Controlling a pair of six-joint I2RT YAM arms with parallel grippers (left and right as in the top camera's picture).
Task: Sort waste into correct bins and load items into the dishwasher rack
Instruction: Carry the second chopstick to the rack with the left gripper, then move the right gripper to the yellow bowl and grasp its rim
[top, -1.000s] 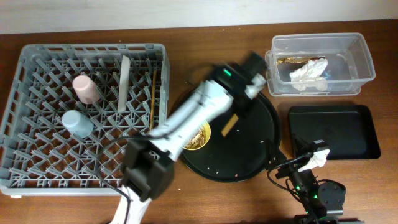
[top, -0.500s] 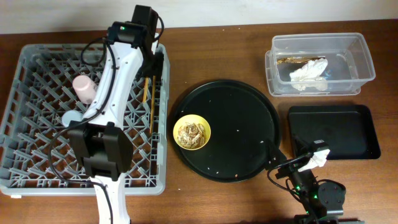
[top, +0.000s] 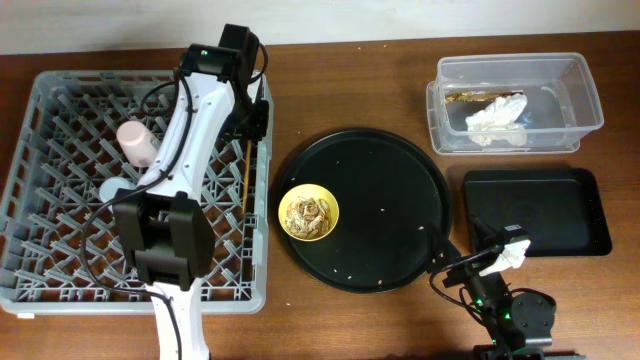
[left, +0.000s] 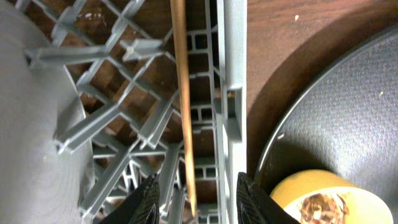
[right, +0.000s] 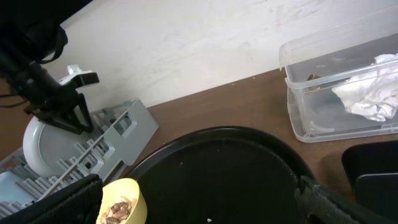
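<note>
**Counting the load**

The grey dishwasher rack (top: 60, 240), far left, holds one pink cup (top: 137, 143), one light-blue cup (top: 109, 188), one pale plate (right: 34, 152) and two wooden chopsticks, one lying between the left gripper's (left: 198, 186) parted fingers. One yellow bowl (top: 332, 218) of beige flaky scraps (top: 308, 213) sits on the round tray (top: 390, 190). Right: one clear tub (top: 585, 95), one black rectangular tray (top: 540, 215). The right gripper (right: 200, 186) gapes open.

Grey rack (top: 40, 90), yellow bowl (top: 333, 205), pink cup (top: 136, 143)
</note>
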